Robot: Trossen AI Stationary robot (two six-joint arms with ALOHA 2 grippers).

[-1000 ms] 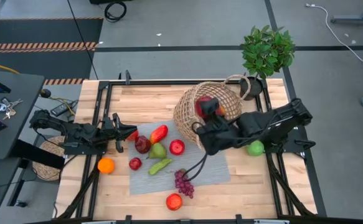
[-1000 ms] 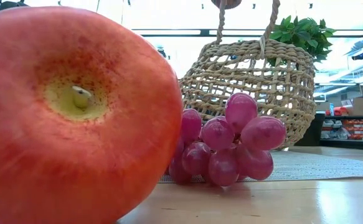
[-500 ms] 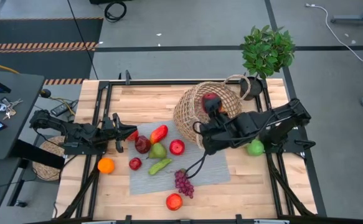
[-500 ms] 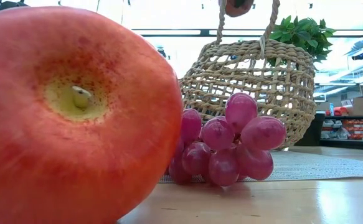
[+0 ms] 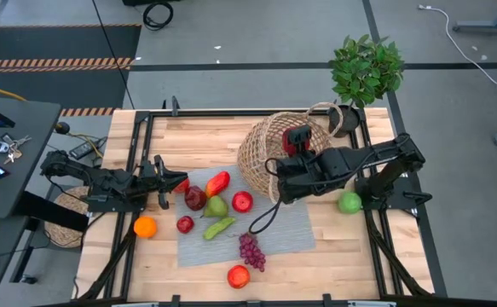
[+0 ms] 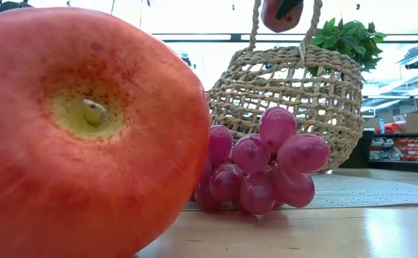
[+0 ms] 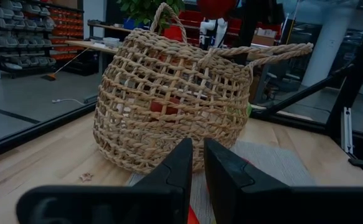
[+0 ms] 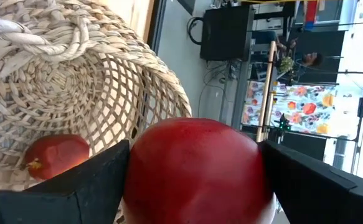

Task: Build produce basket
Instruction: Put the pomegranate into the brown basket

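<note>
Wicker basket (image 5: 282, 153) sits at the far middle of the wooden table (image 5: 197, 136), its rim just beside the far right corner of a grey mat (image 5: 291, 230). The right gripper (image 5: 292, 139) hangs over the basket's opening with its jaws pinching a red apple (image 8: 197, 168); the low view shows that apple (image 6: 280, 13) held above the rim, between the two loop handles. Inside the basket another red fruit (image 8: 55, 155) lies against the woven wall. The left gripper (image 5: 167, 183) hovers well above the table at the left edge of the mat with its jaws pressed together, pointing toward the basket. Loose produce is spread over the mat: a red pepper (image 5: 217, 182), a dark red fruit (image 5: 195, 198), a green pear (image 5: 215, 206), a red apple (image 5: 242, 201), a small red fruit (image 5: 185, 224), a green pod (image 5: 219, 228) and purple grapes (image 5: 251, 251). Off the mat, an orange (image 5: 145, 227) lies on the left, a red apple (image 5: 238, 276) sits at the near edge, and a green apple (image 5: 349, 203) lies to the right beneath the right arm. A potted plant (image 5: 366, 70) stands just past the table's far right corner. In the low view, the near apple and the grapes block most of the table in front of the basket.
</note>
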